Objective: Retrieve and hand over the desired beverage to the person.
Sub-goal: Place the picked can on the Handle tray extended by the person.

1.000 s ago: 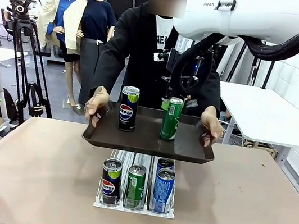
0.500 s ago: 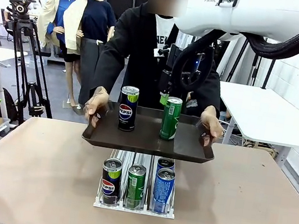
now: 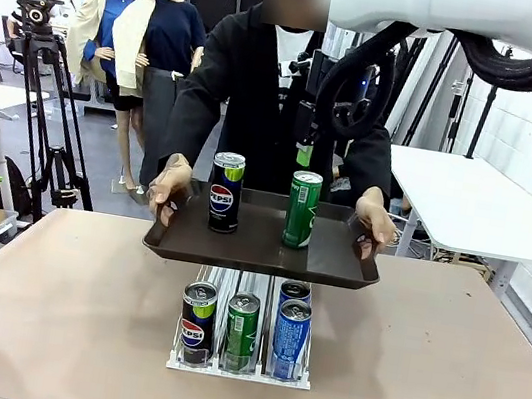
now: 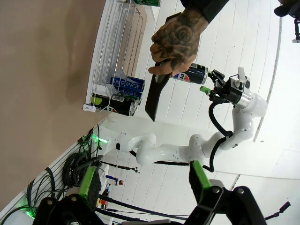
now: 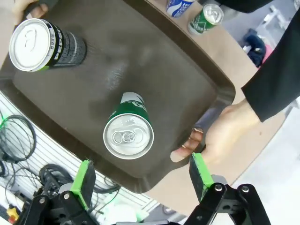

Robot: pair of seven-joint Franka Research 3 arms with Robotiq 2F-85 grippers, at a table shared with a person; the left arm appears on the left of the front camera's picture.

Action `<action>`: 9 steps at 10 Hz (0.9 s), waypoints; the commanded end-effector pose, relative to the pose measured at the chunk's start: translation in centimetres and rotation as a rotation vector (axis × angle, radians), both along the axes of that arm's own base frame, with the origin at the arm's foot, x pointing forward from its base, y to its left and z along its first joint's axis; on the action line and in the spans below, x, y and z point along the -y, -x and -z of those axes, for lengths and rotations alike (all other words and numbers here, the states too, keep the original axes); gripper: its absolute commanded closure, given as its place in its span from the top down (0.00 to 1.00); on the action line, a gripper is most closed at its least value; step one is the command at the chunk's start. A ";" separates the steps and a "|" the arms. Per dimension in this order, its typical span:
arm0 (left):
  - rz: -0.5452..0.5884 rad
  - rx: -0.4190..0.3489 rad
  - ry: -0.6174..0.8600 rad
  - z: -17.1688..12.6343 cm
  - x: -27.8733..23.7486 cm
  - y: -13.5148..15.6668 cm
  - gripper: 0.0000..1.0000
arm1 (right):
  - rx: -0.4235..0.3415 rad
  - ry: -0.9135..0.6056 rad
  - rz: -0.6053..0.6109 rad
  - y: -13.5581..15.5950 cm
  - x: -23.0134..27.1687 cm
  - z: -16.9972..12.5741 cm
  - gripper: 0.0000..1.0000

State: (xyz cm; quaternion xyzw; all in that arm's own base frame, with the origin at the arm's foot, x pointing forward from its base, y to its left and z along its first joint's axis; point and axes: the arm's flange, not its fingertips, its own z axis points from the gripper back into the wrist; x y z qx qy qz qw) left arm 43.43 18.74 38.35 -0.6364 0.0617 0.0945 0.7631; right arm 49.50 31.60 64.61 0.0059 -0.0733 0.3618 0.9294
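The slim green aluminium drink can (image 3: 302,209) stood upright on the dark brown plastic tray (image 3: 260,252), well apart from the black Pepsi can (image 3: 226,191) to its left. The person in the black jacket (image 3: 252,96) held the tray by both ends above the white wire can rack (image 3: 239,367). The right gripper (image 5: 143,179) hovered above the green can, fingers spread wide and empty. The left gripper (image 4: 143,183) also stood wide, holding nothing. The handover appeared complete; the next move called for a clear retreat.
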 end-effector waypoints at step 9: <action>0.003 0.000 -0.006 -0.2 -0.1 0.3 1.00 | -0.011 -0.003 -0.001 -0.1 -0.1 0.5 1.00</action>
